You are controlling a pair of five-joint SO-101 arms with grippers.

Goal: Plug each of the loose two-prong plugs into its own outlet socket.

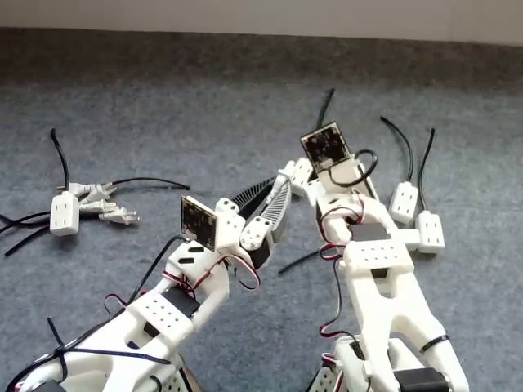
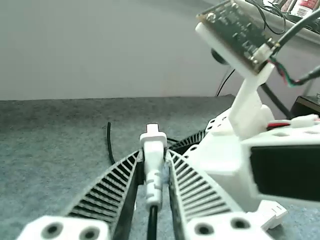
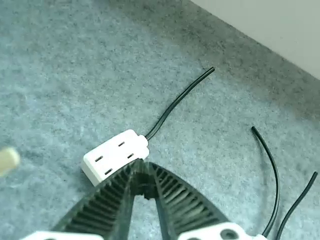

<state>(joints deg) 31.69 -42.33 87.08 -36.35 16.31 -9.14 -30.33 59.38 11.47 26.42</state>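
— What is lying underneath it all?
— A grey carpet (image 1: 188,98) is spreading across the whole working surface. Its short, speckled pile is showing up close in the right wrist view.
— And along the far edge?
— A pale wall (image 1: 343,15) is running along the back of the carpet. In the left wrist view it is rising plain behind it.
— Anything else?
— A dark boxy object (image 2: 309,104) is sitting against that wall, and some blurred clutter (image 2: 295,6) is peeking in above it, too cut off to name.
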